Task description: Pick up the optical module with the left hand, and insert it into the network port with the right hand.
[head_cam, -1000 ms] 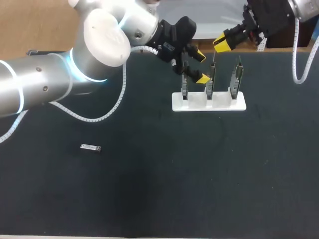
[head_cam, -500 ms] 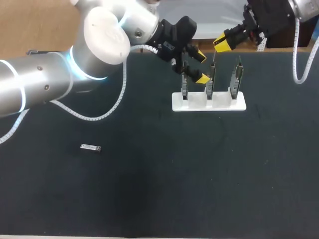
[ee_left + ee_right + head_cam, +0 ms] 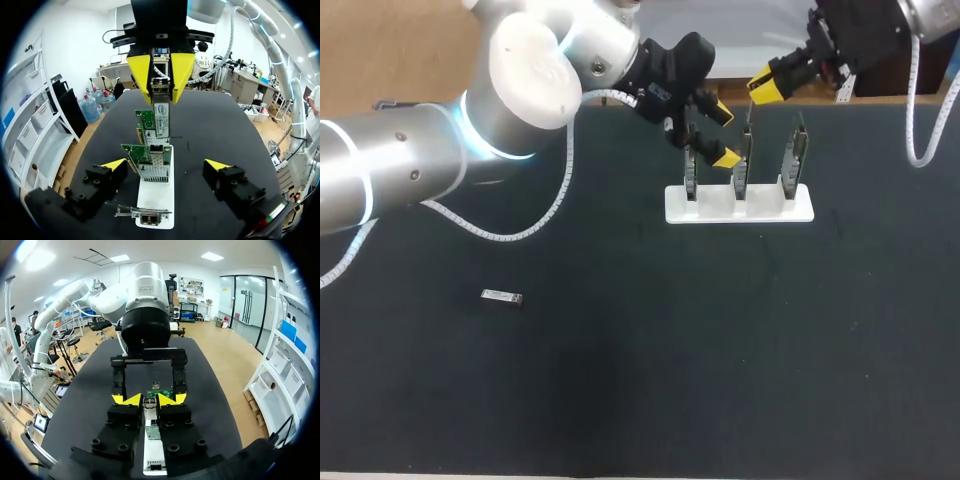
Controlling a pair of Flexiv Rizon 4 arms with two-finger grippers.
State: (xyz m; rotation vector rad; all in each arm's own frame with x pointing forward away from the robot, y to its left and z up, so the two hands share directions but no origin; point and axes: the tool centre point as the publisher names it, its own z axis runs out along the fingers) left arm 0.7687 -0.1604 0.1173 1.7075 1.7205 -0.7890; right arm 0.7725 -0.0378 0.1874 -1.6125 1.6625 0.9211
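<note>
Right gripper [image 3: 161, 80]: both yellow fingers are closed from two sides on the upper end of the optical module [image 3: 161, 112]; the module hangs upright below the tips, above the row of network cards [image 3: 152, 162]; it is over the middle card.

Module: slim silver metal body; a pale printed label on the face turned to the left wrist; a darker block at the gripped end.

Left gripper [image 3: 166, 165]: fingers spread wide, holding nothing; the cards are seen ahead of it between its two tips, upright on a white stand [image 3: 156, 200].

Head view: left gripper [image 3: 723, 133] at 11 o'clock of the stand [image 3: 740, 208]; right gripper [image 3: 767, 87] at 1 o'clock; the held module is only a thin sliver here. A second module [image 3: 502, 296] lies flat on the dark mat [image 3: 720, 350] at 8 o'clock of the stand, well apart; neither wrist view shows it.

Right wrist view: own gripper [image 3: 150, 399] has the module [image 3: 149, 403] between its tips; the cards are beneath and the left gripper faces it from beyond; the label does not show from this side.
</note>
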